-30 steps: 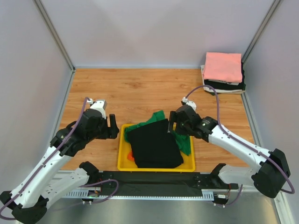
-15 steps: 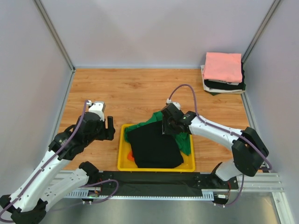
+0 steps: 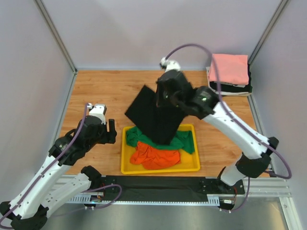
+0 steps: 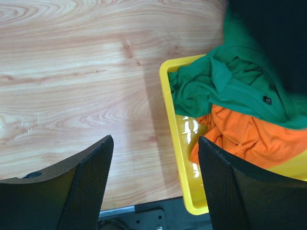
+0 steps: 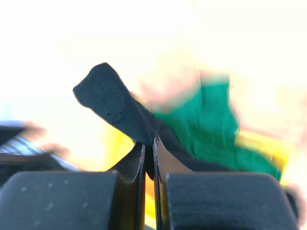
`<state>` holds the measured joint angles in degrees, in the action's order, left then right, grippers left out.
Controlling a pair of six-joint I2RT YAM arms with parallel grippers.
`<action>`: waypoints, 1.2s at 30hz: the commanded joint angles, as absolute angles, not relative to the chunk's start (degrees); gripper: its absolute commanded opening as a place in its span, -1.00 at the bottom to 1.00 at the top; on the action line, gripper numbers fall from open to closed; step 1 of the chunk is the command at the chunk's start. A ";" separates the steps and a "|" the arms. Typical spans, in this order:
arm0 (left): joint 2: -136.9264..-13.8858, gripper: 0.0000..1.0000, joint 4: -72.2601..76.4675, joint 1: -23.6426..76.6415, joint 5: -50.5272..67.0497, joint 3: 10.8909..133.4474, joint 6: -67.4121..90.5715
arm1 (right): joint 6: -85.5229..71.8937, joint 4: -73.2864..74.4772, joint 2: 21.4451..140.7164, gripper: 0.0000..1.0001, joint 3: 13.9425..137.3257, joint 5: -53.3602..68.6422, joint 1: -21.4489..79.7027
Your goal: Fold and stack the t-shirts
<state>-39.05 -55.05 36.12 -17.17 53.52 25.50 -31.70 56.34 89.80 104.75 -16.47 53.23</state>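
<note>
Right claw [image 5: 149, 152] clenched on black t-shirt [image 3: 149, 114], which hangs beneath it over yellow tray [image 3: 123, 159]; left claw [image 4: 154, 143] released beside the tray.

The wooden table [image 3: 120, 91] carries a yellow tray [image 3: 123, 158] and, in the far right corner, folded shirts [image 3: 229, 69] — seemingly stacked.

The black t-shirt [image 3: 156, 117] hung in the air as a broad, tilted sheet over the far edge of the yellow tray [image 3: 123, 160]. From overhead, its lower end overlapped the green t-shirt [image 3: 184, 141]. The green one lay crumpled across the tray's far half, with the orange t-shirt [image 3: 154, 156] bunched just nearer, inside the tray. Well beyond the tray to the right, a folded pink t-shirt [image 3: 229, 68] topped a neat stack of black and white layers.
</note>
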 commanded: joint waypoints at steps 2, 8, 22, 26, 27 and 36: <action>-38.06 0.56 -53.96 35.95 -18.98 53.26 25.49 | -19.55 56.18 82.89 -0.96 117.87 -30.49 52.65; -38.05 0.56 -54.05 35.86 -19.42 53.17 25.93 | -29.88 49.54 72.77 1.00 84.32 -41.93 49.50; -63.70 0.86 -45.98 35.24 -9.68 46.59 38.84 | -36.92 46.94 64.16 1.00 62.31 -29.45 44.91; -74.94 0.52 -41.85 34.46 -8.97 46.58 39.64 | -36.48 45.88 63.46 1.00 61.79 -28.30 44.91; -76.36 0.30 -41.40 34.11 -8.44 47.02 39.73 | -36.21 45.36 62.76 1.00 61.27 -28.04 44.91; -73.66 -1.00 -44.73 15.76 -1.41 52.81 37.45 | -35.25 43.95 57.48 1.00 59.15 -26.81 44.83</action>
